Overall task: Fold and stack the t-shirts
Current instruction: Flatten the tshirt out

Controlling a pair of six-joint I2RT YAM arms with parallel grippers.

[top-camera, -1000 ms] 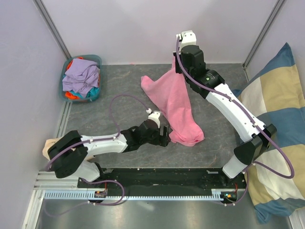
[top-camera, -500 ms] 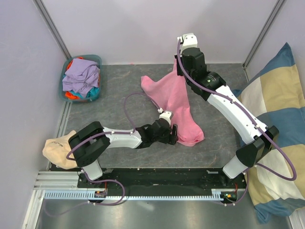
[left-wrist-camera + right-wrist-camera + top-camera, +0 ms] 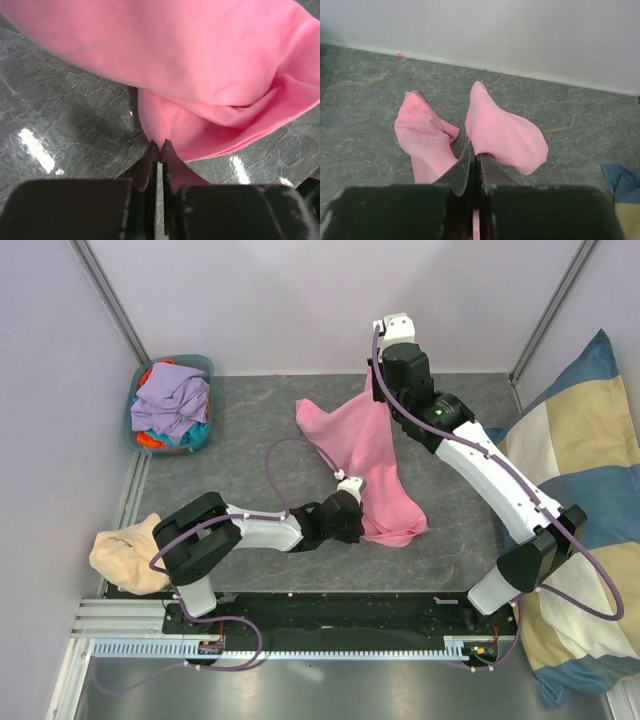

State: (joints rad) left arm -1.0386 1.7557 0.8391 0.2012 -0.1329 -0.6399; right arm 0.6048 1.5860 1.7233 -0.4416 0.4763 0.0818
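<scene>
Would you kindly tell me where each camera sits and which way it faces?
Top external: above and behind the robot, looking down on the table; left arm and right arm show.
Left wrist: on the left arm, low over the table, facing the pink t-shirt; its shut left claw shows.
Right wrist: raised, looking down past the shut right claw.
All three share the pink t-shirt.

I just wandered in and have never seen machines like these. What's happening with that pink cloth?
Two robot arms are handling a pink t-shirt on the grey table. The right pincer holds one end raised near the back wall. The left pincer is shut on the near edge, low at the table. The shirt drapes between them, not yet folded. More t-shirts, lavender, teal and orange, sit in a basket at the far left.
</scene>
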